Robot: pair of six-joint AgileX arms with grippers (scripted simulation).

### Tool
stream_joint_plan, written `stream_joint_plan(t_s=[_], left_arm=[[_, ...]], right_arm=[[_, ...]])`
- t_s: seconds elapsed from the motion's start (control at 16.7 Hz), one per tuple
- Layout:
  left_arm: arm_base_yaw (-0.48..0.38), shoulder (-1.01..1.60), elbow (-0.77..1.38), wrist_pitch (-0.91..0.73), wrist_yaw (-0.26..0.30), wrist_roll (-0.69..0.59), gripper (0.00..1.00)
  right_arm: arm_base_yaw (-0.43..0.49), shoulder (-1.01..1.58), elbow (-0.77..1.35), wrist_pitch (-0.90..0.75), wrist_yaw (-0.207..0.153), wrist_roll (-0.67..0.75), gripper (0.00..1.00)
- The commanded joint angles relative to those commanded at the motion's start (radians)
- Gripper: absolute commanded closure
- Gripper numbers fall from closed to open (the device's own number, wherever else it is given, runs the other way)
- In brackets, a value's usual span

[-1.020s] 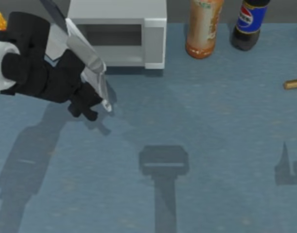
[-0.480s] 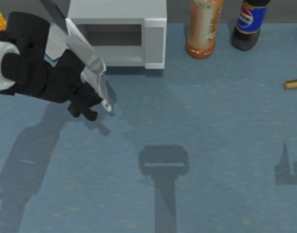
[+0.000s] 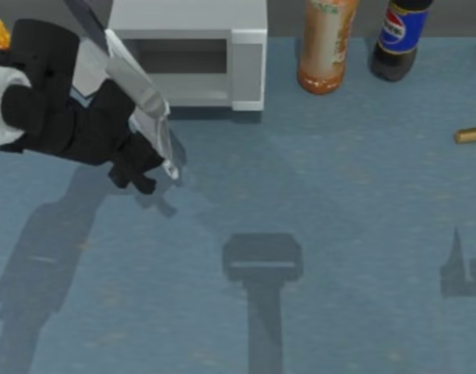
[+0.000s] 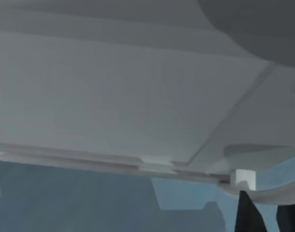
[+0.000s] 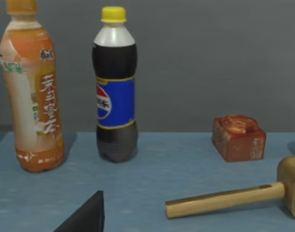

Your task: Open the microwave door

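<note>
The boxy silver-white microwave (image 3: 189,53) stands at the 11 o'clock part of the blue-grey table (image 3: 339,234) in the top view, its dark grey cavity exposed. The flat silver-framed microwave door (image 3: 136,109) with its grey translucent window is swung wide open, running from the oven's left front corner toward 5 o'clock. The black left gripper (image 3: 148,167) sits at the door's free edge, at 10 o'clock on the table, with its fingers (image 3: 132,175) pressed against the panel; whether it grips the handle or is released cannot be told. In the left wrist view the pale door panel (image 4: 128,96) fills most of the field, with a dark fingertip (image 4: 248,215) just below its edge. To the right of the microwave, at 12 to 1 o'clock, stand 2 bottles: an orange tea bottle (image 3: 327,47) and a dark cola bottle with a blue label (image 3: 401,39). A wooden mallet (image 5: 224,198) and a red block (image 5: 238,137) lie near 2 o'clock. The right gripper is out of the top view; its grasp cannot be told.
</note>
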Motion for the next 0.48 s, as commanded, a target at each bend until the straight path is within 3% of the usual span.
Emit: stream_joint_plan(t_s=[0.48], left_arm=[[-0.004,0.0,-0.005,-0.003,0.006,-0.001,1.0]], right_arm=[[0.0,0.0,0.0,0.0,0.0,0.0,0.0]])
